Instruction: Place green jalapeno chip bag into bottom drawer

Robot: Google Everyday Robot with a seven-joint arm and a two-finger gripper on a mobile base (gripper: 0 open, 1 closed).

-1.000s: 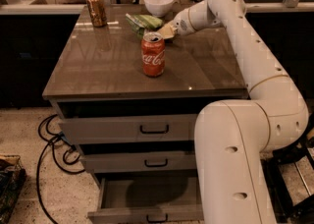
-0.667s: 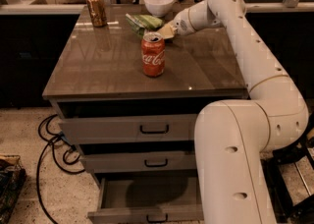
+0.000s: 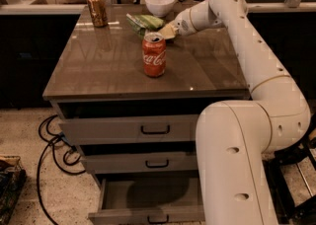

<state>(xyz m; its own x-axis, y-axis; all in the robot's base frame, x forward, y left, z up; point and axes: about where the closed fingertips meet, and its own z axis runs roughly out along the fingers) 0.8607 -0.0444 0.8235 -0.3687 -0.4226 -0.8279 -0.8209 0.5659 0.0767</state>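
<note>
Camera view: our pincer (image 3: 168, 31) at the green jalapeno chip bag (image 3: 145, 21), bottom drawer (image 3: 148, 195) open.
We see the bag lying at the back of the surface (image 3: 108, 68), just behind the red Coca-Cola can (image 3: 154, 55) and in front of the white bowl (image 3: 160, 4). Our pincer seems to touch the bag's right end; we cannot tell whether it grips. A brown can (image 3: 97, 8) stands at the far left. The bottom drawer is pulled out below two closed ones.
</note>
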